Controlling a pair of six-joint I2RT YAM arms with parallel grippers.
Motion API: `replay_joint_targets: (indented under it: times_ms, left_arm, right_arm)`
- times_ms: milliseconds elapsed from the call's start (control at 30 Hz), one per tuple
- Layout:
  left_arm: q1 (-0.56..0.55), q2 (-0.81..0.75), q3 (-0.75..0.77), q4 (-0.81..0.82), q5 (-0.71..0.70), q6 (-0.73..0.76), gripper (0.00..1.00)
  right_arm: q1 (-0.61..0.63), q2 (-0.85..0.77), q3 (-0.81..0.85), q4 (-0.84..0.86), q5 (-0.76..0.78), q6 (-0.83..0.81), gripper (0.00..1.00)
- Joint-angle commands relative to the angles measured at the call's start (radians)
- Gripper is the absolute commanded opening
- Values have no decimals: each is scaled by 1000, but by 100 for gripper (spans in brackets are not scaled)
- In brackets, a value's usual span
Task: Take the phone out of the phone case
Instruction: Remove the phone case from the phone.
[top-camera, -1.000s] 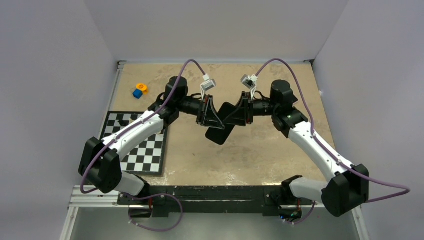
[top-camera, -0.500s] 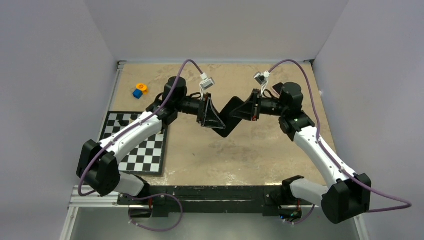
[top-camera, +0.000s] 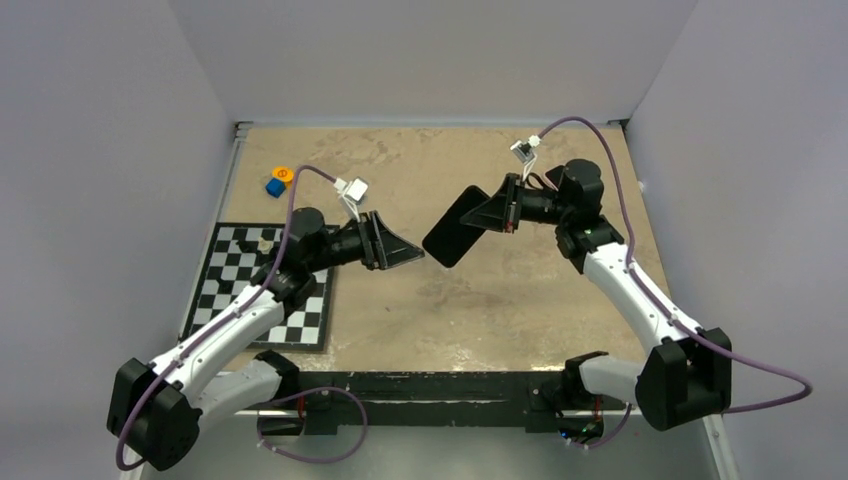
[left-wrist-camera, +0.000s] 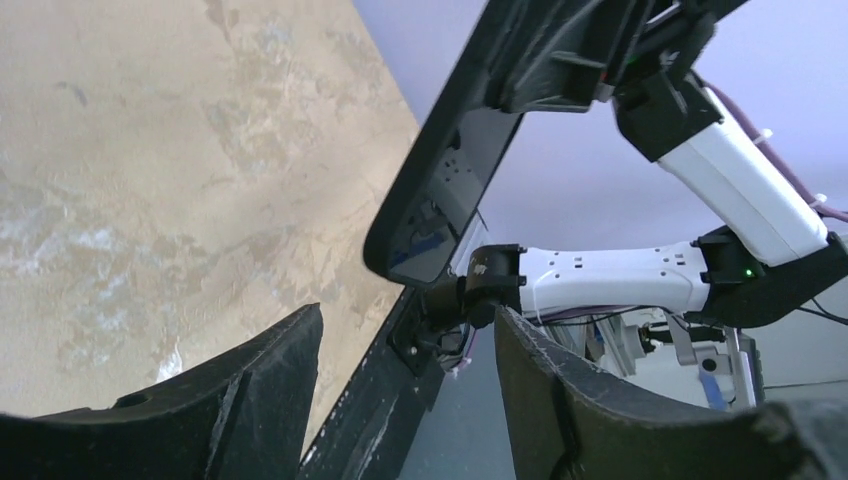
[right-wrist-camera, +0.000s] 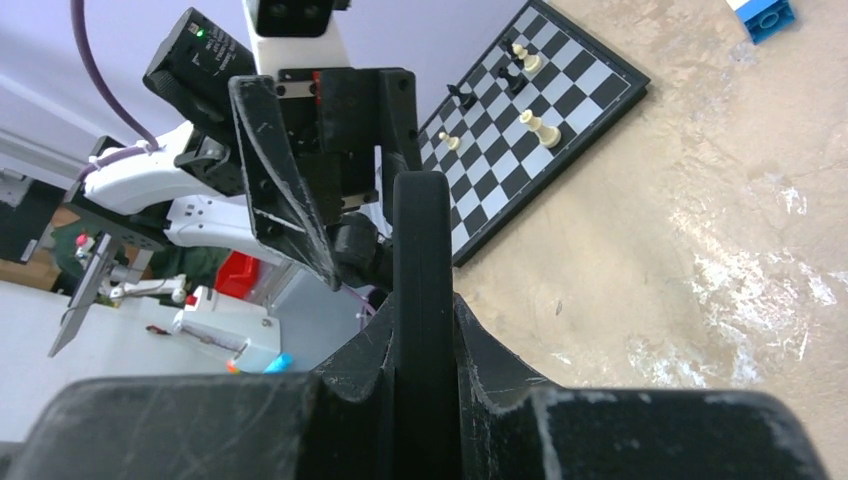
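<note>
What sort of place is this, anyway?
Likely a robotics lab test bench: a left arm and right arm bolted to a table, plain walls boxing it in, and practice props like a chessboard and blue block.

White arm shells (top-camera: 628, 283), black joints (top-camera: 690, 380), purple cables (top-camera: 600, 130), black wedge-shaped left claw (top-camera: 415, 257)

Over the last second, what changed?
The left end effector let go of the flat black phone, opened and pulled back left toward its base. The right end effector tightened on the phone and now holds it alone, in the air. The black-and-white chessboard and small orange and blue blocks stayed put.
</note>
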Motion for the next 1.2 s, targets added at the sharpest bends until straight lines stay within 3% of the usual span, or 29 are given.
replay_joint_targets:
  times_ms: [0,133,367,467,567,700,733,967,1033,1100,1167]
  left_arm:
    - [2,-9,-9,206,-2,-21,65]
    - [3,44,29,254,40,-25,55]
    - [4,95,39,437,93,-79,39]
    - [6,147,66,542,183,-95,24]
    - [14,230,105,758,333,-176,12]
    - [22,364,171,1237,529,-455,1]
    - [23,378,189,1254,561,-465,0]
    - [19,346,217,1208,684,-339,0]
    - [13,310,219,1107,704,-265,0]
    - [9,235,208,821,675,-55,0]
    - [-11,130,248,267,549,357,0]
  right_arm:
    - [-5,-3,54,186,-54,103,0]
    - [-5,-6,29,292,-63,187,0]
    - [-5,-13,47,274,-86,205,0]
    - [-5,-14,62,254,-103,195,0]
    - [-4,-7,65,274,-137,210,0]
    - [-3,1,69,291,-178,216,0]
    - [-3,4,69,313,-191,229,0]
    - [3,55,151,283,-252,229,0]
    - [6,74,189,253,-242,227,0]
    - [17,89,221,242,-241,233,0]
    - [20,105,256,199,-228,225,0]
